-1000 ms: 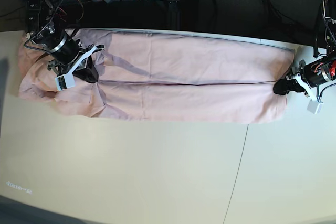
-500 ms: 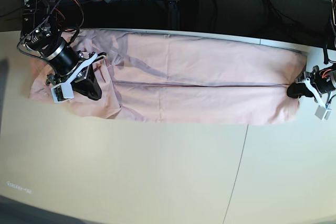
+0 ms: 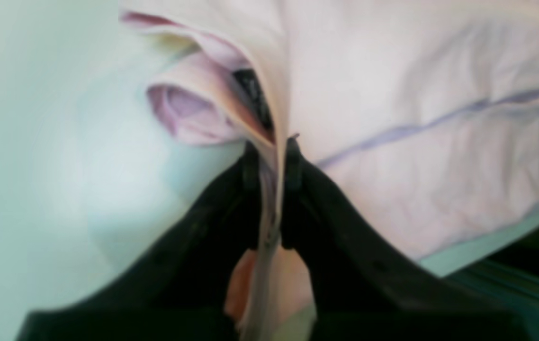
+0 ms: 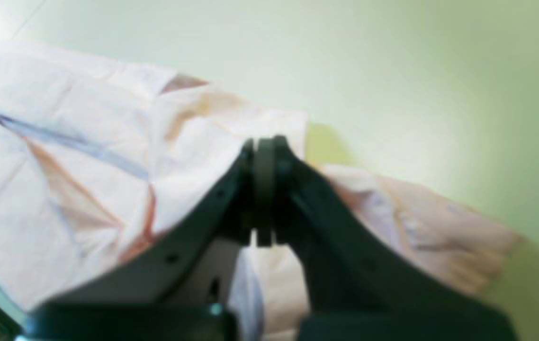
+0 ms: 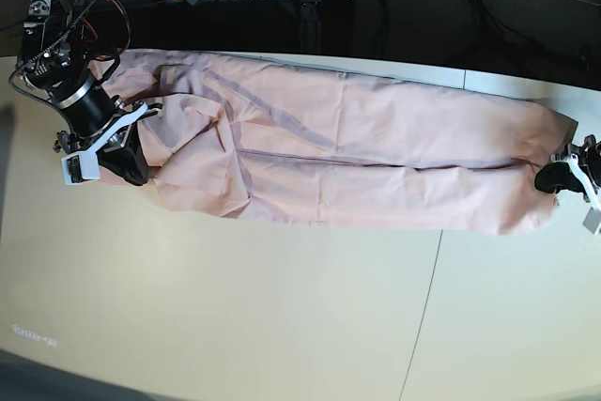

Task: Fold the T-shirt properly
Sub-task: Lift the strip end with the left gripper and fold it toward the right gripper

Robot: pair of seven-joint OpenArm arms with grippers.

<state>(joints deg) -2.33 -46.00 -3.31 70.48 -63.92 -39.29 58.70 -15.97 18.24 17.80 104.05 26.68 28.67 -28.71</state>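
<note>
**Q:** As the base view is read from left to right, what appears first?

**A:** The right tool (image 5: 131,168), at the left end of the T-shirt (image 5: 376,166). Its jaws are fully closed. The right wrist view shows the tips pressed together over pink cloth, with fabric passing beneath them; whether a layer is pinched between them cannot be told from that blurred view.

**Q:** And the garment itself?

**A:** The T-shirt lies as a long pink band across the pale surface (image 5: 282,316), its far edge near the surface's back edge. A lengthwise seam line runs along its middle. The left portion is bunched and creased; the middle and right portions lie flatter.

**Q:** What stands at the right end?

**A:** The left tool (image 5: 554,176), clamped on the T-shirt's edge. The left wrist view shows a thin fold of cloth held between nearly closed jaws.

**Q:** Which step is in hand?

**A:** Judged from the layout, the shirt is already folded lengthwise and is being drawn to the right by the left tool.

**Q:** What does the next move call for?

**A:** Probably smoothing the bunched left portion, then bringing one end over toward the other while keeping the edges aligned.
</note>
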